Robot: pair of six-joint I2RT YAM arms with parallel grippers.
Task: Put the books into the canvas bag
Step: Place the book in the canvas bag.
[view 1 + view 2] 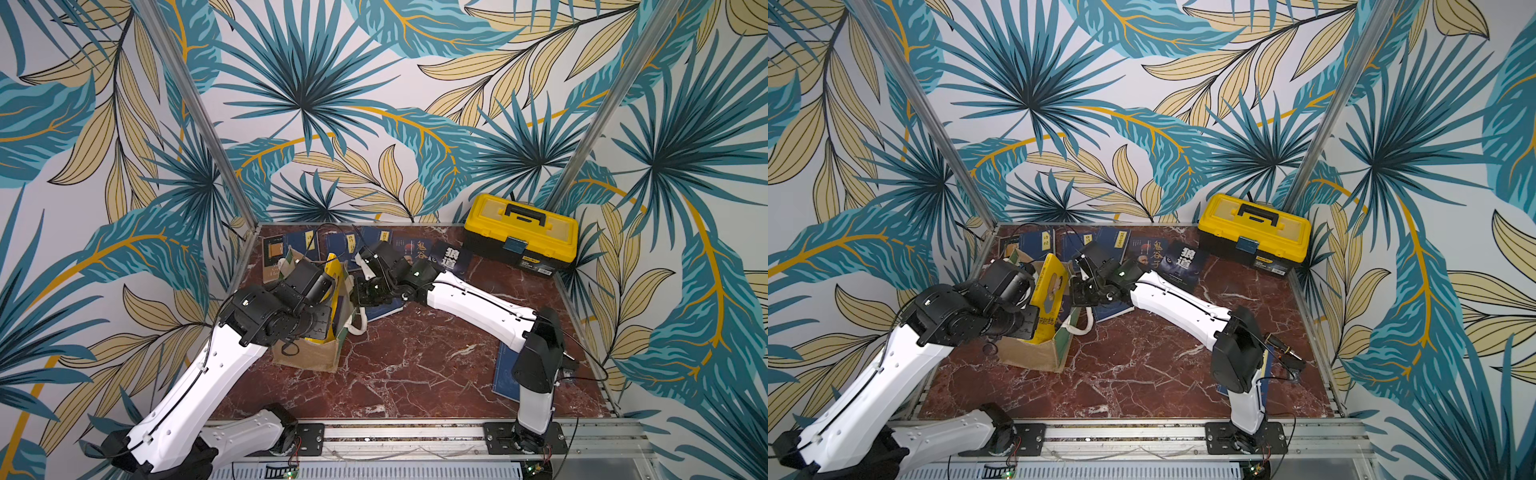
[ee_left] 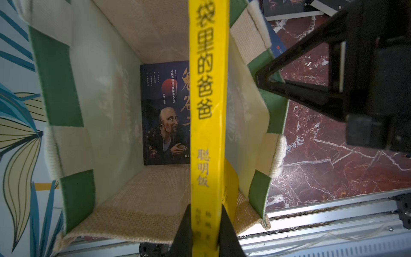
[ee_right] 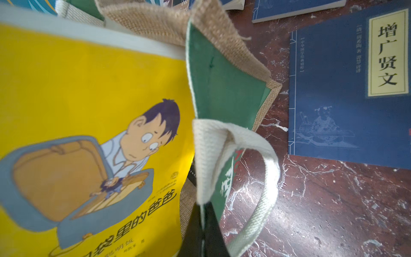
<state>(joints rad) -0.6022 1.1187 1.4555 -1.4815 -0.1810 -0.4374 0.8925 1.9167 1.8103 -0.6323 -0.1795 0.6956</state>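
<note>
The canvas bag (image 1: 307, 357) (image 1: 1030, 355) stands open at the table's left. My left gripper (image 2: 205, 213) is shut on a yellow cartoon book (image 2: 208, 111) (image 1: 334, 270), held on edge in the bag's mouth with its spine up. The book's lower part sits between the bag's walls. A dark portrait book (image 2: 165, 115) lies flat on the bag's bottom. My right gripper (image 3: 202, 207) is shut on the white webbing at the bag's rim (image 3: 211, 155), beside the yellow book (image 3: 89, 111). More books lie along the back edge, among them a navy book (image 1: 307, 241) and a wolf-cover book (image 1: 451, 257).
A yellow-and-black toolbox (image 1: 519, 232) stands in the back right corner. One navy book (image 3: 347, 89) lies flat under my right wrist. Another navy book (image 1: 505, 370) lies by the right arm's base. Metal rails run along the table's front edge (image 1: 415, 432).
</note>
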